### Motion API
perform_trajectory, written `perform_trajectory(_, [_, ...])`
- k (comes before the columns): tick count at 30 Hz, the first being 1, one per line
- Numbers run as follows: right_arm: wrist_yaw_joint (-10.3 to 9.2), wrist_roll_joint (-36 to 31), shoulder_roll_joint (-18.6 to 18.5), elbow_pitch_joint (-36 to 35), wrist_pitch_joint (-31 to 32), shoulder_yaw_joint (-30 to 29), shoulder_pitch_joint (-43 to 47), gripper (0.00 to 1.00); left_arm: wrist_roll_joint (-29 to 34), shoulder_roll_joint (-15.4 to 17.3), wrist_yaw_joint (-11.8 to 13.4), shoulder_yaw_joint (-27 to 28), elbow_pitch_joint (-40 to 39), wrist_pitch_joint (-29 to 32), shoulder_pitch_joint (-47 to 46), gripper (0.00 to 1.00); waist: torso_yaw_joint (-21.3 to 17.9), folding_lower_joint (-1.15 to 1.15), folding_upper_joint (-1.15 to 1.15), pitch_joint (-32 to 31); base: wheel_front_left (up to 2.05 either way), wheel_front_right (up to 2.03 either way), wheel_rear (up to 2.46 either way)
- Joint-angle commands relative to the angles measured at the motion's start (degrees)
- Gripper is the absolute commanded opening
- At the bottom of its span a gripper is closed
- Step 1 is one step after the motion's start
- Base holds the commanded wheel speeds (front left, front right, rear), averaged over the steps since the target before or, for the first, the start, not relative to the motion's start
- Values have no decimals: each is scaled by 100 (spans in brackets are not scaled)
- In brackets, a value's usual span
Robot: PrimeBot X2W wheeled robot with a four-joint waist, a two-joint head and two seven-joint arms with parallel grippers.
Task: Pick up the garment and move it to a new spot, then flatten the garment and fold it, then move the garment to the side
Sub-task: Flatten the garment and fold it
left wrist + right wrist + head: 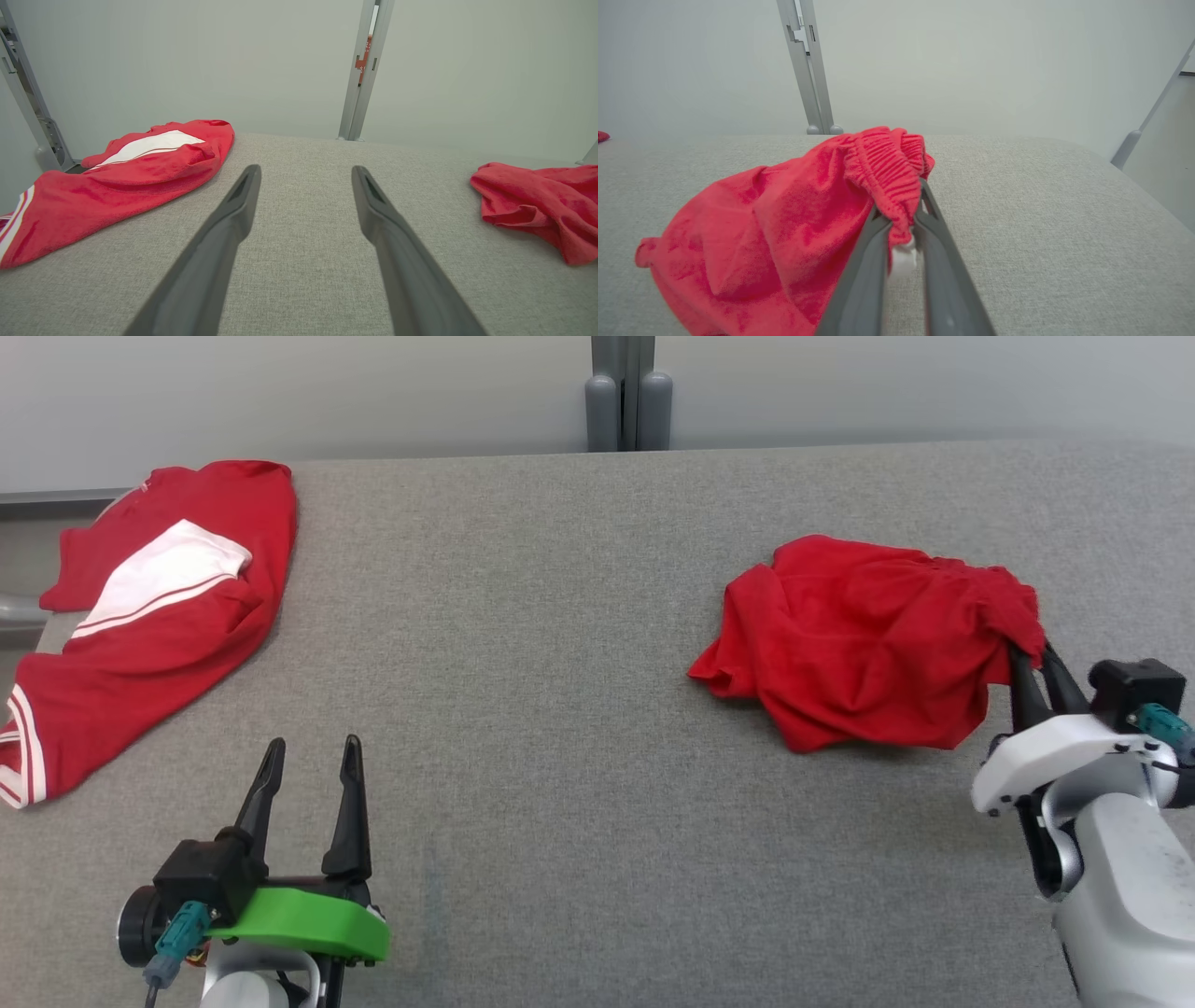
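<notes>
The garment (859, 635), a crumpled plain red piece with an elastic waistband, lies on the right side of the grey table. My right gripper (1030, 655) is shut on the gathered waistband at its right edge. In the right wrist view the two fingers pinch that ribbed band, with a white tag hanging between them, at the right gripper (906, 219); the garment (784, 224) bunches to the left. My left gripper (314, 747) stands open over bare table at the lower left, holding nothing. The left gripper (306, 170) sees the garment (542, 205) far to its right.
A second red garment with white stripes (159, 616) lies spread at the table's far left, partly over the edge, also red garment (117, 186). The grey felt table (560, 709) stretches wide between both. A grey post (628, 392) stands behind the back edge.
</notes>
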Motion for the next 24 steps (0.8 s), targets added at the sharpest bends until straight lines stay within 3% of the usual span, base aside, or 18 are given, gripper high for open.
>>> perform_trajectory(1, [-8, -23, 70, -117, -4, 144, -60, 0, -3, -19, -12, -7, 20, -3, 64, 100, 1, 0, 0, -46, 0, 0, 0])
perform_trajectory(10, [-7, 55, 642, -651, 190, 1442, -216, 0, -32, -29, -13, -25, 64, -2, 104, 100, 207, 0, 0, -147, 0, 0, 0])
perform_trajectory(17, [-7, 292, 934, -458, 190, 2494, -270, 0, -44, -36, -13, -69, 101, -3, 40, 100, 566, 0, 0, -98, 0, 0, 0])
perform_trajectory(24, [-6, 877, 992, -172, 134, 3860, -168, 0, -81, -50, -13, -153, 173, -3, -17, 100, 899, 0, 0, -29, 0, 0, 0])
